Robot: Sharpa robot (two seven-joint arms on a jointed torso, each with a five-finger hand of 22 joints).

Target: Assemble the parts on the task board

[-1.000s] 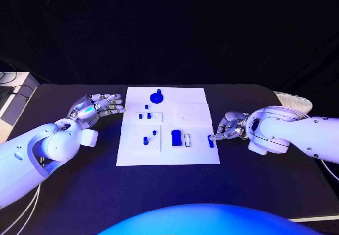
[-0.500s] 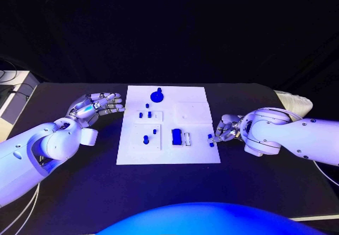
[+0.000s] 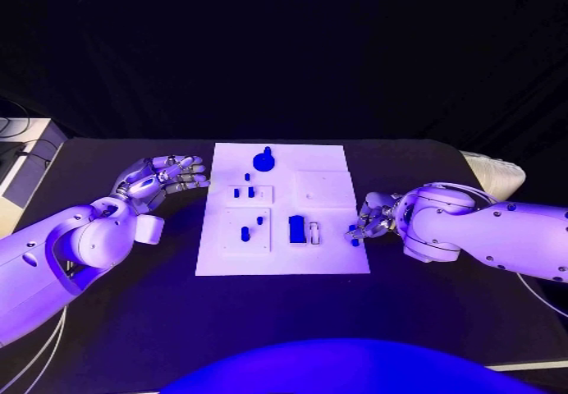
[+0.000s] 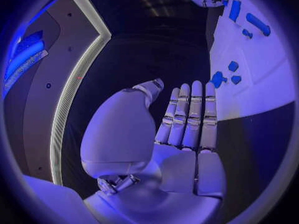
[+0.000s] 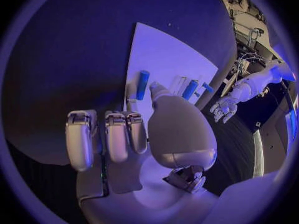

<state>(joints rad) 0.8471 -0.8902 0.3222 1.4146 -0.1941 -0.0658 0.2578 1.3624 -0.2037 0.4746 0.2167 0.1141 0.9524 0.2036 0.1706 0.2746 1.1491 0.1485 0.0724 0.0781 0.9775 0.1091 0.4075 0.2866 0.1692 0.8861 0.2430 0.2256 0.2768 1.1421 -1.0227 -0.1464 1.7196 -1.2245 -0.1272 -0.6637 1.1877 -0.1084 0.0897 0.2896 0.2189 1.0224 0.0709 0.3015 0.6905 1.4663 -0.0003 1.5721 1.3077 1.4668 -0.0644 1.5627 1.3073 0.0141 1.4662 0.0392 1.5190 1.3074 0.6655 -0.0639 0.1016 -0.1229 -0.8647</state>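
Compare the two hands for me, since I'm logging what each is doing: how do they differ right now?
The left hand hovers off the task board, beside its far left edge, palm up, fingers apart, holding nothing. The right hand sits at the board's right edge with fingers curled down around a small blue part; whether it grips it is unclear. Both are silver, on white arms.
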